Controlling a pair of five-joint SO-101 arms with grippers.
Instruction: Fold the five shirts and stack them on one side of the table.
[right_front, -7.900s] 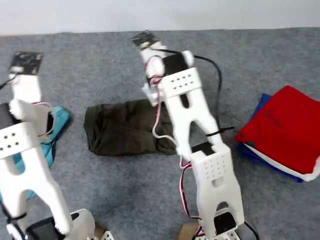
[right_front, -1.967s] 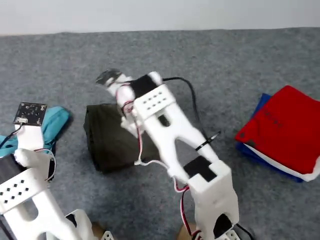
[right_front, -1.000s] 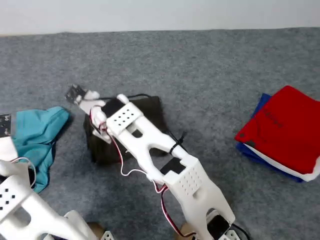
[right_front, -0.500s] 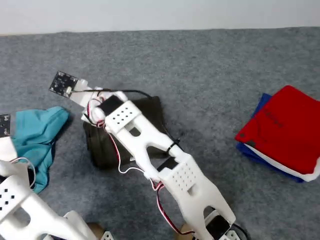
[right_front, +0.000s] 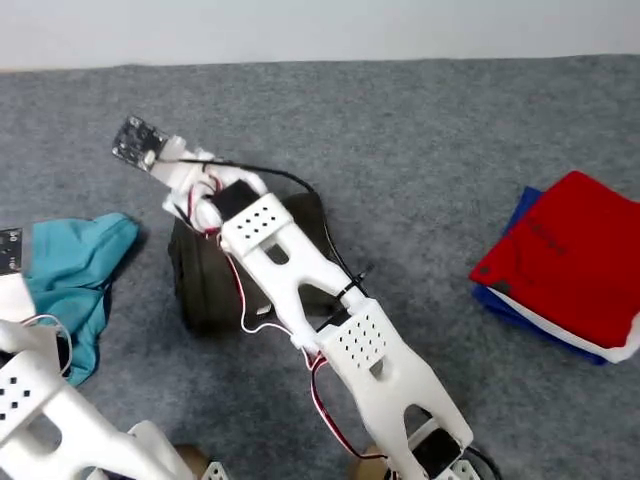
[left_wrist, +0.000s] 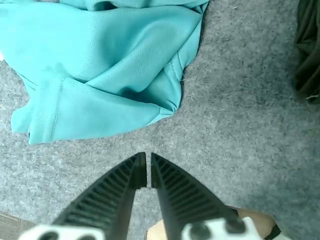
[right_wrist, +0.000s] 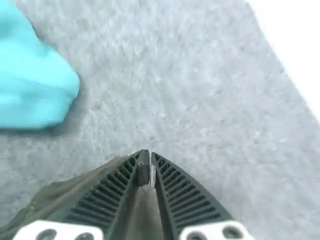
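Right tool (right_wrist: 144, 170) has swung across the dark shirt (right_front: 196, 282), pinched together.

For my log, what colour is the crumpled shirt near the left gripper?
The shirt is teal; left wrist view.

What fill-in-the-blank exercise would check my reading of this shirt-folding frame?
1. The stack at one side of the table has a ____ shirt on top.
2. The left gripper, jaws ____, hangs over the grey carpet beside the teal shirt.
3. The ____ arm stretches across the dark olive shirt.

Missing words: red; shut; right.
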